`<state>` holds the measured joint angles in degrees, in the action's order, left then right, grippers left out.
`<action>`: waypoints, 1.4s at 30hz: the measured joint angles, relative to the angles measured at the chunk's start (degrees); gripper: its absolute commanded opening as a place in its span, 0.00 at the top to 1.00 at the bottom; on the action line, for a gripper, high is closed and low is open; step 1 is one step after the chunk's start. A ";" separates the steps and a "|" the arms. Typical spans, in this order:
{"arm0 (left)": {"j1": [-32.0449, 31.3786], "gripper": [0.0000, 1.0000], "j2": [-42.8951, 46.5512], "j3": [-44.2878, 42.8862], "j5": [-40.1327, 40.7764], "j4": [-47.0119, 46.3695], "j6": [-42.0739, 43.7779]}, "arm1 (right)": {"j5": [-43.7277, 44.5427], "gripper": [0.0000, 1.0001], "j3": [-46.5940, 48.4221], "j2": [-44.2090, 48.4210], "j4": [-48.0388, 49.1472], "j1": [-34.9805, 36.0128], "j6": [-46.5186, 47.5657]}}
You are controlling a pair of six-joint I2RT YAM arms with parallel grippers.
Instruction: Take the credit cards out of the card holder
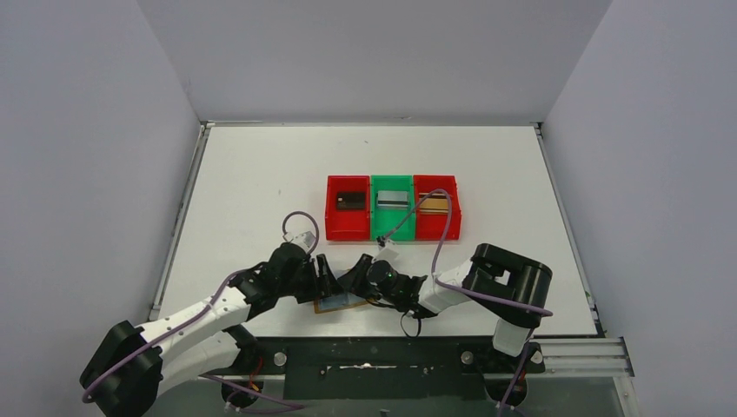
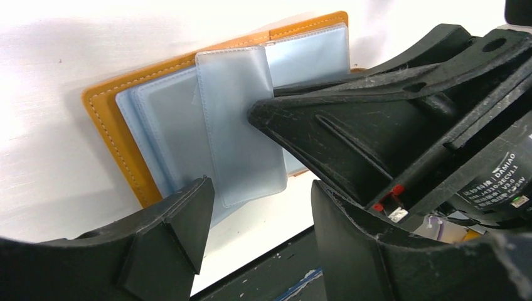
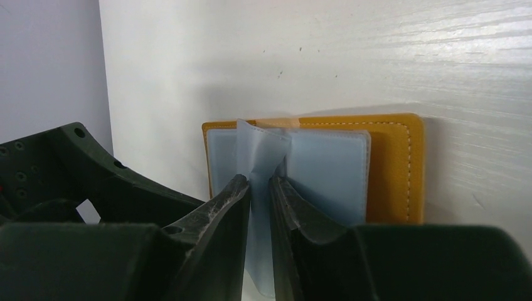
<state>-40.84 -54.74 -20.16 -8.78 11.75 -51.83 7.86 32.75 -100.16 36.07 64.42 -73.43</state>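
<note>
Your right claw pinches a clear sleeve of the open card holder at 6 o'clock on the table, with the left claw spread beside it, so pin the leather with the left and lift slowly, since three cards lie in the bins at 12 o'clock.

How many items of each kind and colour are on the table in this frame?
Red bins: 2
Green bin: 1
Credit cards: 3 (black, silver-grey, gold-brown)
Card holder: 1
Total: 7
</note>
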 measured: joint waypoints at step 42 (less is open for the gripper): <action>-0.11 0.59 17.94 1.33 25.09 17.31 -10.69 | 16.61 0.38 35.17 -10.12 -48.87 8.41 12.79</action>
<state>-40.95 -36.80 -18.83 16.32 29.06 -62.52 24.47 67.92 -110.28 -12.80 72.84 -60.64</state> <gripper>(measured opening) 0.414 0.625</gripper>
